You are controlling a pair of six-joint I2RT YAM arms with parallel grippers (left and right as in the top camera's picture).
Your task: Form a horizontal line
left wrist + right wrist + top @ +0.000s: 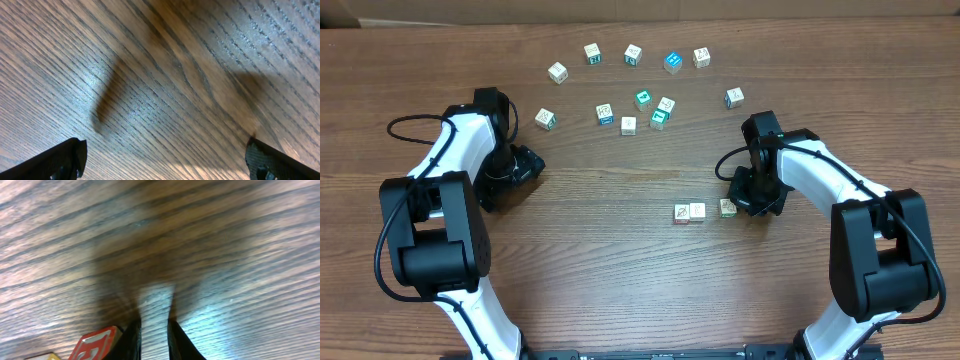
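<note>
From overhead, shows the horizontal line begun on the near-right part of the tabletop: two pale cubes touching, and a third cube level with them but apart on the right. Puts the right claw just beside that third cube on its right side, low over the wood, probably set there to nudge the cube leftward and close the gap. Leaves the left claw well apart on the left over bare wood, apparently parked out of the way. Finds the loose cubes scattered across the far side, some white and some teal, none between claw and row, so nothing seems to block a push. From the left wrist, gives only wood grain, with the left claw spread wide and holding nothing. From the right wrist, shows the right claw pressed nearly together, a sliver of tabletop in the slit, pinching nothing; reads as a narrow blunt tip suited to pushing. Catches a red-faced cube just left of the fingers, cannot tell whether touching, and the corner of a yellow-edged cube beyond it at the bottom edge.
</note>
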